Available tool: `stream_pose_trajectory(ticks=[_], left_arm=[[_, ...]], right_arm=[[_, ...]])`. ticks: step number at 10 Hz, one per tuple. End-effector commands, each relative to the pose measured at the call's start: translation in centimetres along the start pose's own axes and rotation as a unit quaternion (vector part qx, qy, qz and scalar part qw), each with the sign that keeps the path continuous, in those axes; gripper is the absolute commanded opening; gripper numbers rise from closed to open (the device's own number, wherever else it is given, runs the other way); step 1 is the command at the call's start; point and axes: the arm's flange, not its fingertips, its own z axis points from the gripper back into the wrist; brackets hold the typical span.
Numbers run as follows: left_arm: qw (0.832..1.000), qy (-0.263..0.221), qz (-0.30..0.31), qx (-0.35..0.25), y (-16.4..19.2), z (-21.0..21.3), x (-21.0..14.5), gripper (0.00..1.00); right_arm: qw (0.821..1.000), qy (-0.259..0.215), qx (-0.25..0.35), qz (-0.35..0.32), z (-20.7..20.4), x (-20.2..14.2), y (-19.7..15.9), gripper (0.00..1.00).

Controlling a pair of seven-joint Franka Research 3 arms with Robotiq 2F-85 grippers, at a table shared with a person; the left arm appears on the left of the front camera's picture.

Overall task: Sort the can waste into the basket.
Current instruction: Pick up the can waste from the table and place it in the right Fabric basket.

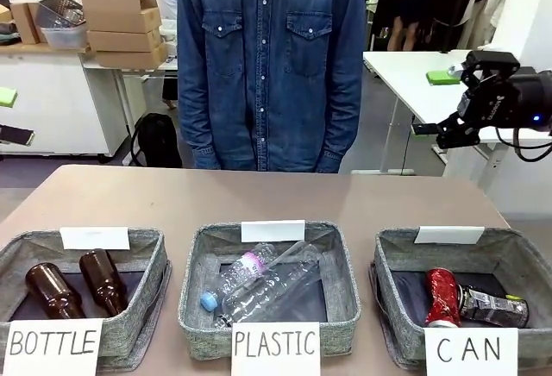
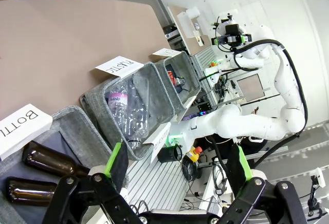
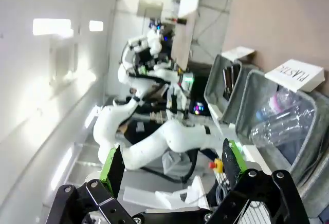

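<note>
The brown table (image 1: 259, 195) carries three grey woven-fabric baskets, and no can lies loose on it, so the sorting looks finished. In the basket (image 1: 517, 251) behind the "CAN" sign, the red can (image 1: 442, 297) with its silver top and the silver can (image 1: 493, 307) with dark print lie side by side on the dark bottom, touching. The right hand (image 1: 435, 130) hangs released, well above that basket; the left hand (image 2: 180, 165) is likewise released and empty.
</note>
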Motion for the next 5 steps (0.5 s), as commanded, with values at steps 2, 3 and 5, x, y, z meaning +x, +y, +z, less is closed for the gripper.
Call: stream_pose_trajectory(ticks=[2, 3, 5], left_arm=[[1.0, 0.002, -0.007, -0.005, -0.12, 0.14, -0.1, 1.0], [1.0, 0.002, -0.007, -0.005, -0.12, 0.14, -0.1, 1.0], [1.0, 0.002, -0.007, -0.005, -0.12, 0.14, -0.1, 1.0]], right_arm=[[0.999, 0.026, -0.003, 0.023, 0.73, 0.26, 0.46, 1.0], [0.999, 0.026, -0.003, 0.023, 0.73, 0.26, 0.46, 1.0], [0.999, 0.026, -0.003, 0.023, 0.73, 0.26, 0.46, 1.0]])
